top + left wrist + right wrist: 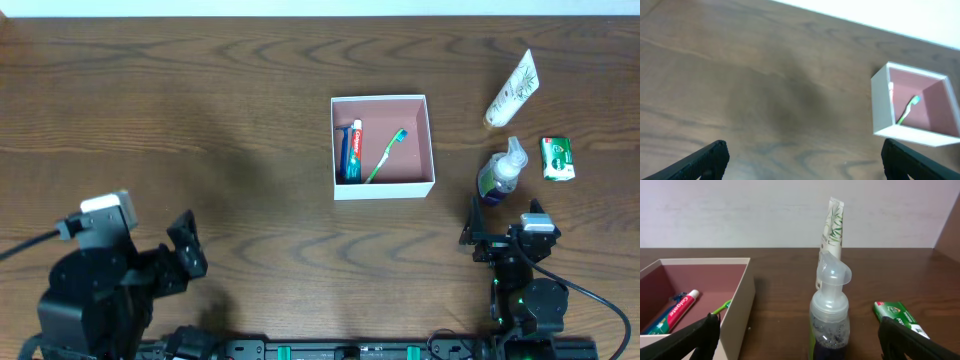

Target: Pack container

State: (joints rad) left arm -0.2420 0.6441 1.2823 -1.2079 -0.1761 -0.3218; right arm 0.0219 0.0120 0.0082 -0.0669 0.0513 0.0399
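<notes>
The container (383, 188), a shallow white box with a pink inside, sits at the table's middle. In it lie a toothpaste tube (351, 150) and a green toothbrush (386, 155). My right gripper (505, 218) is open just in front of a clear pump bottle (501, 172) holding dark liquid. In the right wrist view the bottle (830, 315) stands upright ahead of the wide-apart fingers, apart from both. My left gripper (185, 250) is open at the near left, far from the container (881, 107), with only bare wood between its fingers.
A white tube with a leaf print (512, 89) stands at the far right, and a small green box (558, 159) lies right of the bottle. In the right wrist view the container's wall (737, 310) is close on the left.
</notes>
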